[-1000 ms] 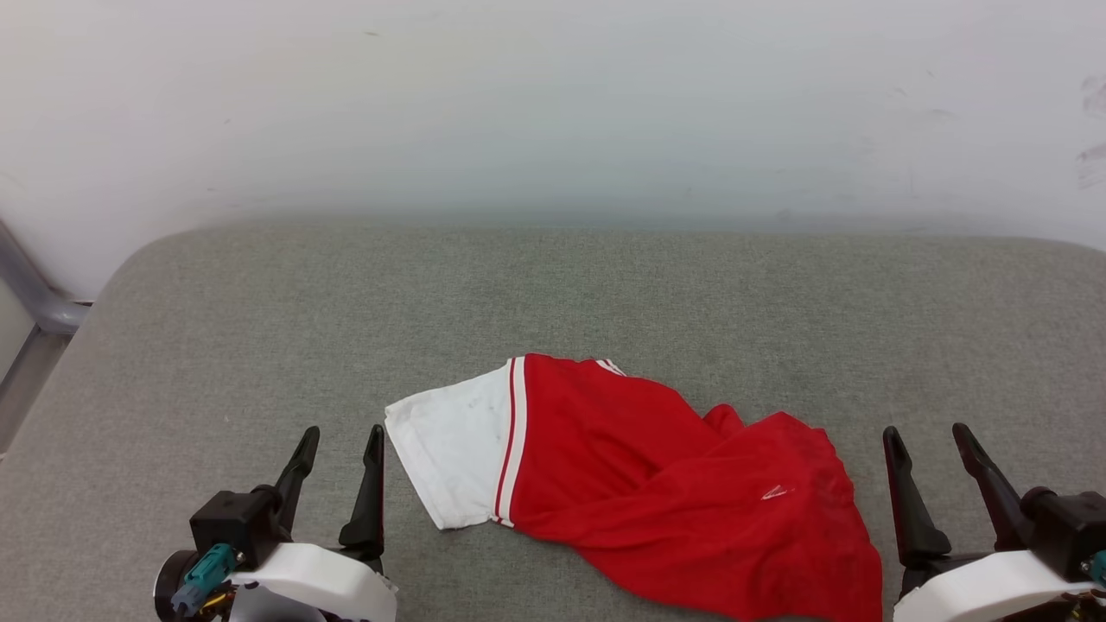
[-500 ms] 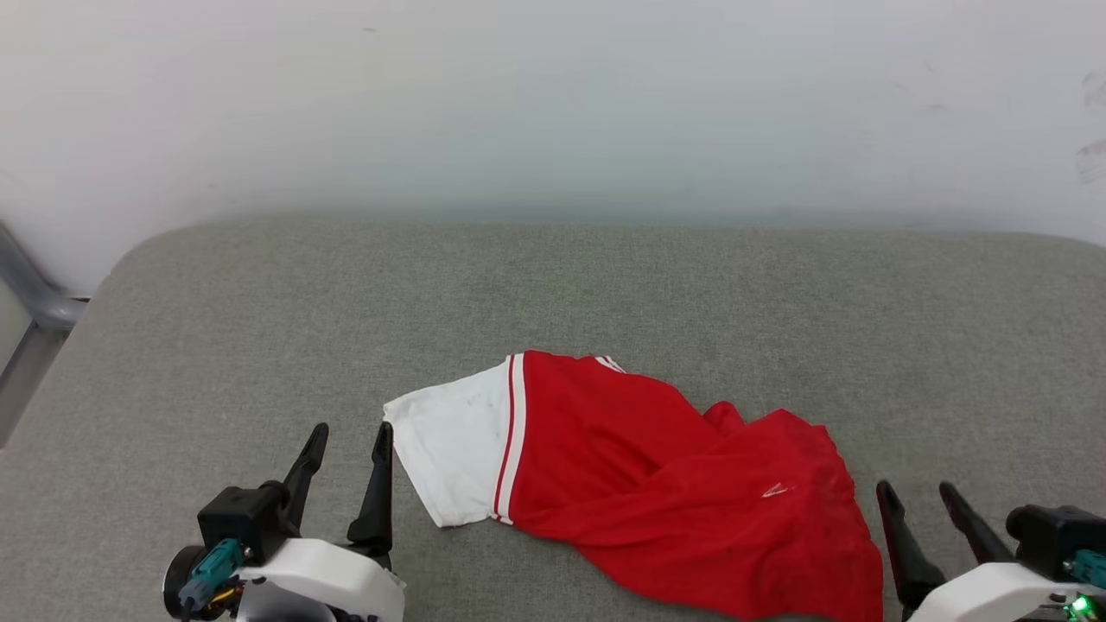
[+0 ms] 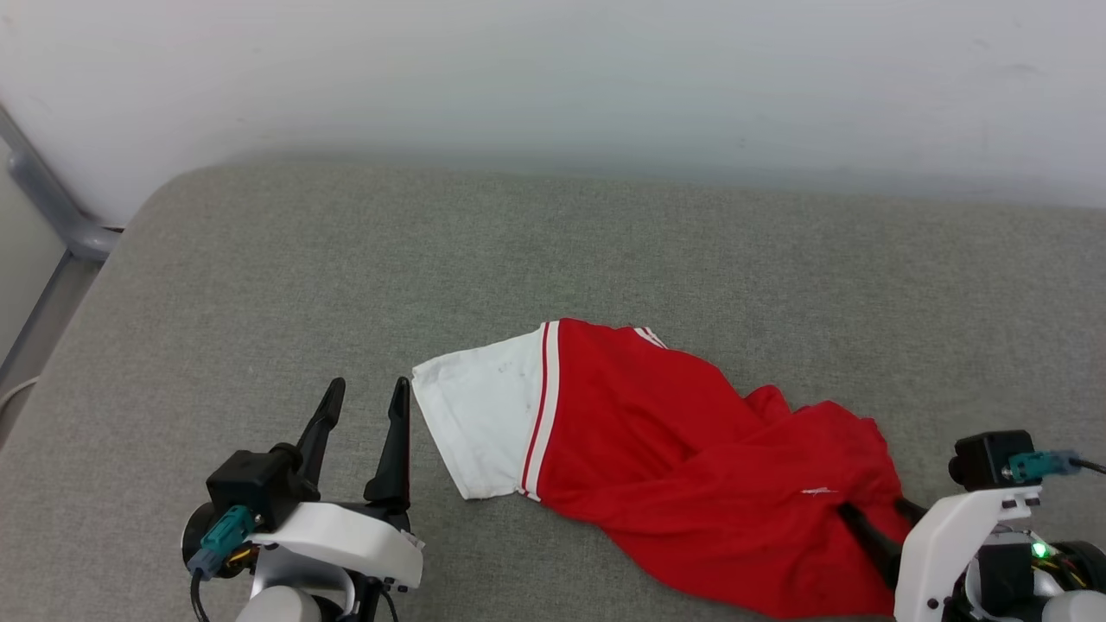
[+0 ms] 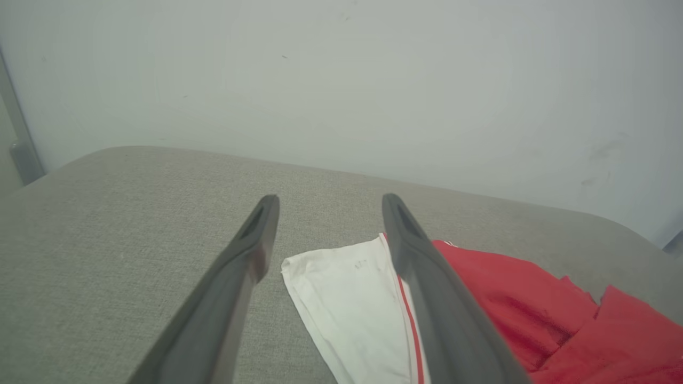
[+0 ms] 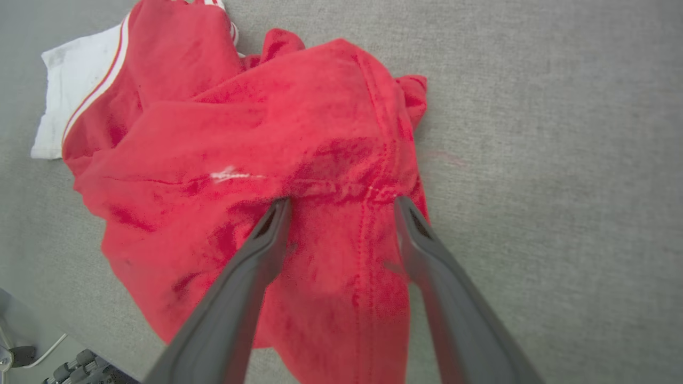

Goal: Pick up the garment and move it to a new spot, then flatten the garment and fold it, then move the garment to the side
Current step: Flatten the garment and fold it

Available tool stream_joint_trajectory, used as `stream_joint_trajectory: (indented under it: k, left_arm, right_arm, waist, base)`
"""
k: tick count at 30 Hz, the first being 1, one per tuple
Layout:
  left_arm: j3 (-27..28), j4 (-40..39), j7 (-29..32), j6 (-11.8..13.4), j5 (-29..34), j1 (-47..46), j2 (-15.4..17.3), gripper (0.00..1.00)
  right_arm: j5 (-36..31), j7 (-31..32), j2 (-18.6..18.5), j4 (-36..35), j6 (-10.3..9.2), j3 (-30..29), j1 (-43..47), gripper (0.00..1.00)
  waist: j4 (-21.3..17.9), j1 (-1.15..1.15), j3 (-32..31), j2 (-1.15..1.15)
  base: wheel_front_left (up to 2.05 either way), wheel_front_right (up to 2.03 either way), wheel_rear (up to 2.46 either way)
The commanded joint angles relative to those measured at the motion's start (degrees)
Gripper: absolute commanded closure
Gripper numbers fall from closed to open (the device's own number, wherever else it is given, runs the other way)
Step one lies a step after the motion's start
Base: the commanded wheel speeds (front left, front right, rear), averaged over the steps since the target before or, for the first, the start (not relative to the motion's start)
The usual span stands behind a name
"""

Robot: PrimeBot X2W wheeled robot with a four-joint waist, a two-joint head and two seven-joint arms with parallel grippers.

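Treat the garment (image 3: 691, 466) as light, limp cloth. It will sag, drag and bunch rather than hold a shape, and a pinch on a single layer may slip. It lies crumpled on the grey padded surface (image 3: 259, 285), near the front edge at the middle. It runs from a flat white sleeve (image 3: 479, 423) at its 9 o'clock end to a heaped red body toward 4 o'clock. I judge your best holds to be the stitched hem and seams, where the cloth is doubled and gives the fingers something to bite.

Your right tool (image 5: 342, 205) stands wide and holds nothing. Its tips are down over the red heap, and in the right wrist view a stitched seam runs between them toward 12 o'clock. Whether the tips press into the cloth, I cannot tell. Your left tool (image 3: 367, 384) is also wide and empty, off the garment, with the sleeve's edge just beside it at 3 o'clock.
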Motion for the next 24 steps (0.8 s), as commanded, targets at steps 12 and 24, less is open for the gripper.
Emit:
stream_joint_trajectory:
  k: [12, 24]
  left_arm:
    - [0.7, 2.2, -0.7, -1.4, 0.5, -1.9, -1.6, 0.0]
    - [1.1, 2.3, -0.7, -1.2, 0.8, -0.4, -1.2, 0.0]
  right_arm:
    - [4.6, 1.1, -2.7, 3.8, -0.04, 1.8, -5.5, 1.0]
    - [2.8, -4.2, -1.0, -13.6, -0.04, 12.7, -5.1, 1.0]
  waist:
    - [1.7, -0.01, 1.2, 0.0]
    - [-1.1, -0.01, -2.2, 0.0]
  base:
    - [0.0, 0.0, 0.0]
    - [0.0, 0.0, 0.0]
